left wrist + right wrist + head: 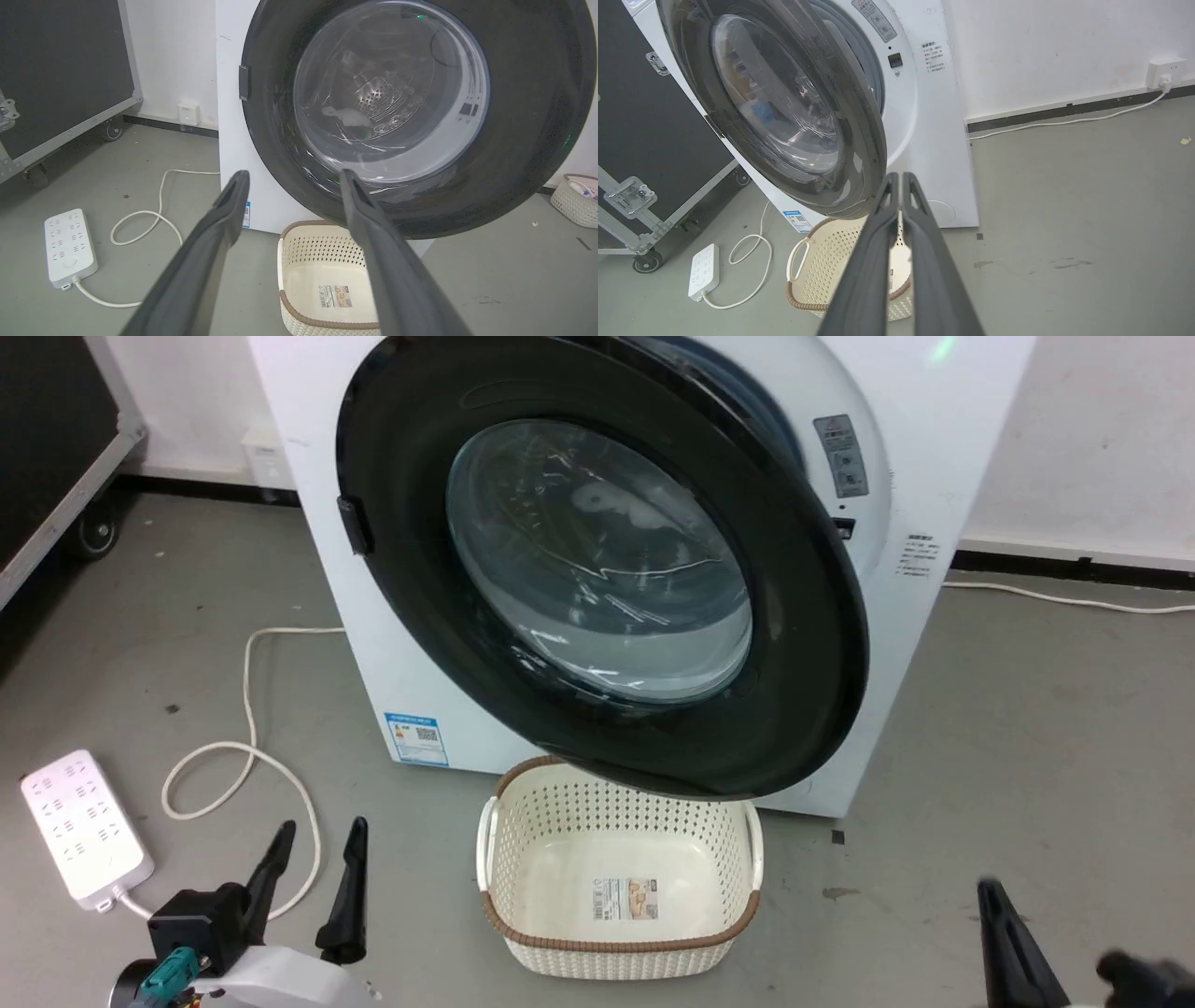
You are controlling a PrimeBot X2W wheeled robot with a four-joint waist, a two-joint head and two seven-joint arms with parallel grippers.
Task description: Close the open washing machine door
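Washing machine door (597, 569) ajar, basket (618, 959) beneath; left end effector (321, 824) spread, right end effector (900, 176) pressed together.

Head looks down, wrists low; all share door (607, 560)

We can read no text: all print is too small. Between the left gripper's (294, 173) parted jaws, a product label (336, 296) lies on the basket (322, 245) floor. A blue QR sticker (246, 217) on the washing machine (229, 116) sits at one jaw's tip. Beyond the right gripper's (900, 176) closed jaws, the machine front carries a grey warning label (874, 19) and printed lines (934, 57).
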